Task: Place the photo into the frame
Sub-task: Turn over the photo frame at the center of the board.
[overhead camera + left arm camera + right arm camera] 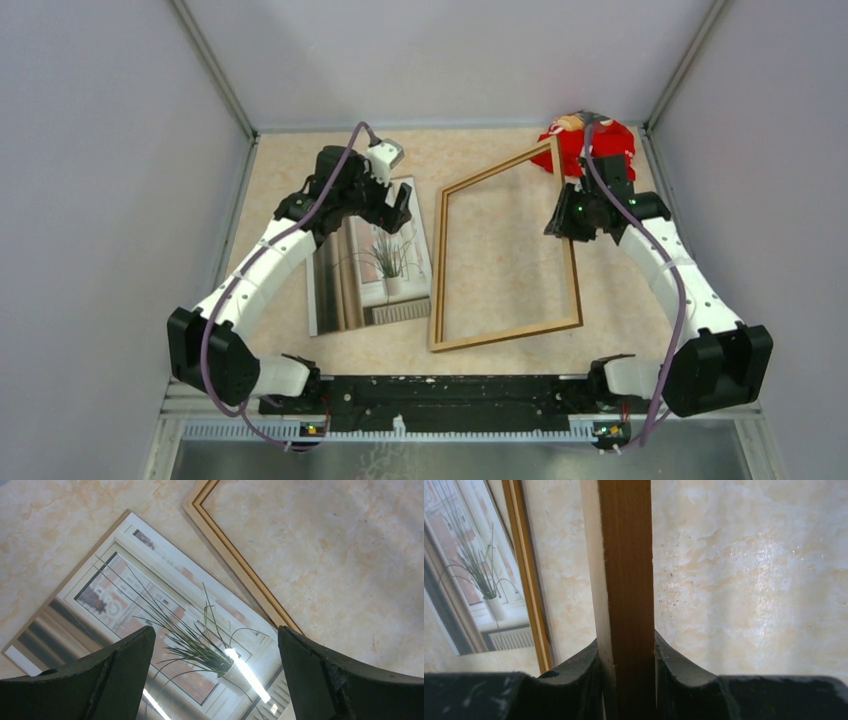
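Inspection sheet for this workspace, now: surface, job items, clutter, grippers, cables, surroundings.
Surface: marbled beige table, a few dark specks.
Job's things: photo lies face up, left of the frame; frame not yet around it.
Clutter: red bundle at the far right corner; cannot tell what it is.
Grippers: left gripper open above the photo; right gripper shut on the frame's right rail.
Cables: purple cable along each arm.
Surroundings: grey walls on three sides.

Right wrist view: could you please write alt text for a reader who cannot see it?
The right gripper is shut on a rail of the wooden frame, which runs up the middle of the picture. Beyond lies the marbled beige table, and at the left edge the photo of a potted plant.
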Robot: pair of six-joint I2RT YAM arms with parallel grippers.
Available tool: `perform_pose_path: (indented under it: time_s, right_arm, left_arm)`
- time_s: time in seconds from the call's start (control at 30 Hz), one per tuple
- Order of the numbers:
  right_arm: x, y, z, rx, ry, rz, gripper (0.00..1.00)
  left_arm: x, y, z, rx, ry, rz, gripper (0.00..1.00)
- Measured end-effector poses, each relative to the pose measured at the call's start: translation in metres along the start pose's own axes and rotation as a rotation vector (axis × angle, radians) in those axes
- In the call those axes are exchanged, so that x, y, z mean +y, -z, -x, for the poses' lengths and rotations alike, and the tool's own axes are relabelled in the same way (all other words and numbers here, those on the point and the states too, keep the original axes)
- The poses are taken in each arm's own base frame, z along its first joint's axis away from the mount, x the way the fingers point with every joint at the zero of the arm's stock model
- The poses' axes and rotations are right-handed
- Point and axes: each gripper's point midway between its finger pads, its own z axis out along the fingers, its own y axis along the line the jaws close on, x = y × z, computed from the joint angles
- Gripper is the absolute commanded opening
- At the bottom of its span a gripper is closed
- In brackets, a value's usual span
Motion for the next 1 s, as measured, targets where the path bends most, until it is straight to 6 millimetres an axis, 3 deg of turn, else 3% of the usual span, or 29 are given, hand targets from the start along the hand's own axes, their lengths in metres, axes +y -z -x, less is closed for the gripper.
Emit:
perform_pose_path:
  time_s: [0.17, 0.4, 0.7, 1.0]
  right_arm:
    - [0.005, -0.016, 0.001, -0.006, 0.044, -0.014, 0.24]
    - [0.016, -0.057, -0.013, 0.055, 0.127, -0.057, 0.23]
    - [-0.003, -0.080, -0.015, 0.089, 0.210, -0.147, 0.21]
    - [-0.035, -0.107, 0.006, 0.115, 0.341, -0.348, 0.24]
  left_arm:
    - [0.005, 0.004, 0.000, -0.005, -0.005, 0.032, 0.98]
    - [0.007, 0.004, -0.008, 0.010, -0.007, 0.050, 0.98]
    - [0.012, 0.004, -0.016, 0.027, -0.010, 0.067, 0.98]
    - [0.013, 0.004, -0.017, 0.031, -0.007, 0.070, 0.98]
